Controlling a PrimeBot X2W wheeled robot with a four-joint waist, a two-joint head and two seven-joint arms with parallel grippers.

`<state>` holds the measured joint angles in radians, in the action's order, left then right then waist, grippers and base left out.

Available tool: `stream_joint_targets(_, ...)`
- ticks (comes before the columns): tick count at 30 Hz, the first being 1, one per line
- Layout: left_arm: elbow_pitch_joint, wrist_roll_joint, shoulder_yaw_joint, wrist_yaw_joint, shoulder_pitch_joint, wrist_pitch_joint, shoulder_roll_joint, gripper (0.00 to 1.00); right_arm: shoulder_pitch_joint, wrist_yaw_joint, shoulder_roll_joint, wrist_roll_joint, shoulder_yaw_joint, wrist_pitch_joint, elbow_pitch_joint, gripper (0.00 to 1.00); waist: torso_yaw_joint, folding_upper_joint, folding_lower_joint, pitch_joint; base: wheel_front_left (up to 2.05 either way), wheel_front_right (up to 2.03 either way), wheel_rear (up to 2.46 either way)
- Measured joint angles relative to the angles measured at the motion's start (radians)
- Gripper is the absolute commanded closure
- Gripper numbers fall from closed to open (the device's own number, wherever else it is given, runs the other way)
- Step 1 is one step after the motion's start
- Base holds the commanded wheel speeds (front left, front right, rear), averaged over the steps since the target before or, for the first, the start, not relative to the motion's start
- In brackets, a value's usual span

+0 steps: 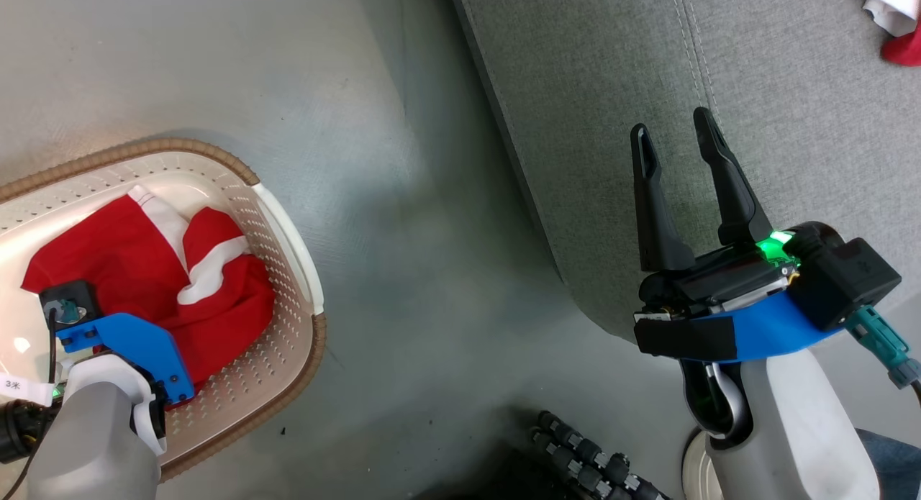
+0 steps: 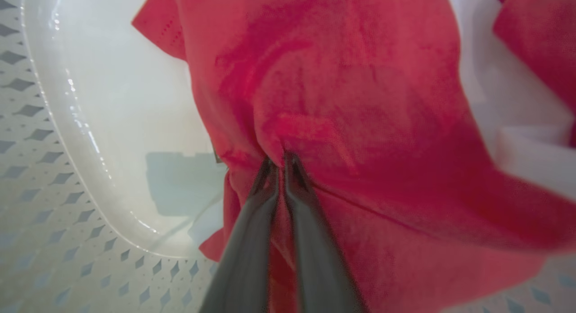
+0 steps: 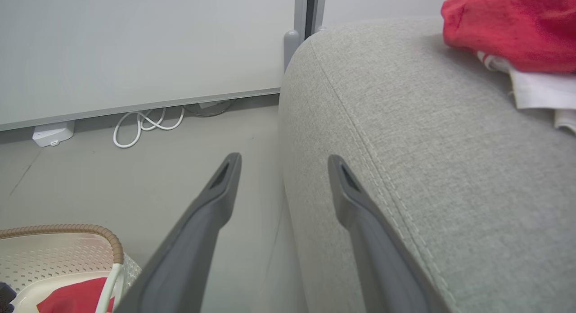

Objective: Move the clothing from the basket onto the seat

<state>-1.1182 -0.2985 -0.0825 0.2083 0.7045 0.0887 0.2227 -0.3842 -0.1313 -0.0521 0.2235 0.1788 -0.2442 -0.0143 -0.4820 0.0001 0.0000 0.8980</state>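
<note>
- Head view: the basket (image 1: 288, 230) stands on the grey floor (image 1: 403, 270) at the lower left. The clothing (image 1: 122, 248), red with white bands, lies crumpled inside it.
- The left arm (image 1: 137, 345), with its blue bracket, reaches down into the basket over the near edge of the red fabric and hides its own fingers.
- The seat (image 1: 611, 90) takes up the upper right, well apart from the basket, with bare floor between them.
- The right end effector (image 1: 673, 126) hangs over the seat's near corner with its two dark fingers spread wide and nothing between them.
- A second garment (image 1: 903, 47), red and white, lies on the seat at the top right corner.
- A black wheel with rollers stands on the floor at the bottom edge.
- Left wrist view: the left end effector (image 2: 280, 157) is pinched narrow on a fold of the clothing, and red cloth bunches around the fingertips.
- The glossy basket bottom shows to the left, with the perforated wall beyond it.
- Right wrist view: the right end effector's fingers stand wide apart and empty. One is over the floor, the other beside the seat's rounded, stitched edge.
- The second garment rests on top of the seat at the upper right.
- The basket's brown rim and a patch of red inside it show at the lower left.
- A looped white cable (image 3: 144, 124) lies at the foot of the wall (image 3: 135, 43).
</note>
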Motion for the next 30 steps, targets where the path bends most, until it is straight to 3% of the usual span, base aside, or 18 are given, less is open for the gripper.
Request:
stream_joint_targets(10,0.001,-0.011,-0.018,-0.023,0.003,0.006,-0.022,1.0,-0.008,0.0,0.0,-0.021,-0.004,0.002,-0.01,0.0,0.023,0.0,0.0,-0.027,0.0,0.0,0.0)
stream_joint_targets(15,-0.009,-0.026,-0.027,-0.046,0.002,-0.009,-0.063,1.0,-0.01,0.0,0.0,-0.063,-0.006,0.02,-0.02,0.0,0.046,0.0,-0.0001,-0.078,0.0,0.0,0.0)
stream_joint_targets(25,-0.068,-0.035,-0.092,-0.14,-0.006,-0.054,-0.156,1.0,0.04,0.0,0.002,-0.161,-0.019,0.111,-0.031,0.0,0.14,0.0,-0.0002,-0.279,0.0,0.0,0.0)
stream_joint_targets(30,-0.084,-0.054,-0.153,-0.213,-0.024,-0.076,-0.171,1.0,0.102,0.0,0.002,-0.198,-0.022,0.169,-0.033,0.0,0.199,0.0,-0.0002,-0.422,0.0,0.0,0.0)
